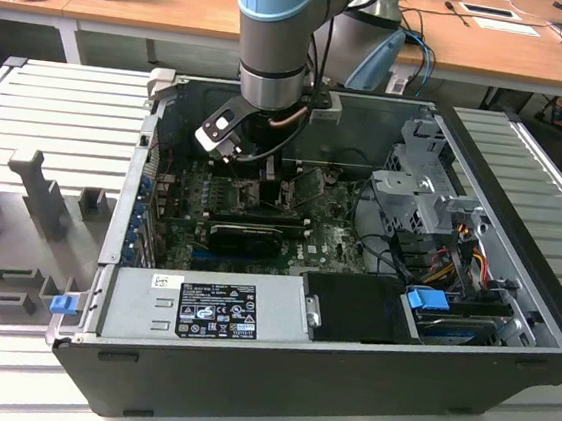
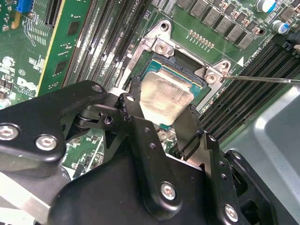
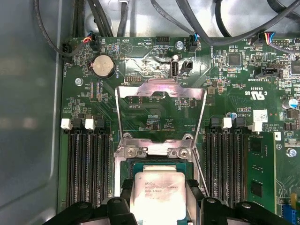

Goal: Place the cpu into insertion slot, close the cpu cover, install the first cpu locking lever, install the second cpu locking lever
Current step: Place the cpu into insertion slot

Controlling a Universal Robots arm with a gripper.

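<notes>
gripper (image 2: 163, 111): closed on the cpu (image 2: 165, 99), one finger on each of two opposite edges; the same hold is seen in the first wrist view, gripper (image 3: 159, 193)
cpu position: pinched in the gripper directly over the insertion slot (image 2: 186, 60), metal top face up
offset: chip sits slightly toward the gripper body, so the slot's dark recess is exposed along the far edge
seating: can't tell whether the chip touches the slot floor or hangs just above it
alignment: cpu (image 3: 158, 199) edges look roughly parallel to the slot's rim (image 3: 154, 151) in the first wrist view; being rectangular, it has a long axis, which needs to match the slot's
cpu cover (image 3: 160, 87): swung fully open, lying back over the motherboard (image 3: 140, 56) on the far side of the slot from the gripper; hinge edge is next to the slot, clear of the chip
lever rod (image 2: 262, 78): thin wire, unlatched, beside the slot and away from the fingers
exterior view: arm reaches down into the open computer case (image 1: 344, 378), gripper (image 1: 264, 184) low over the board
progress, my read: step one underway, with cover and levers not yet done
</notes>
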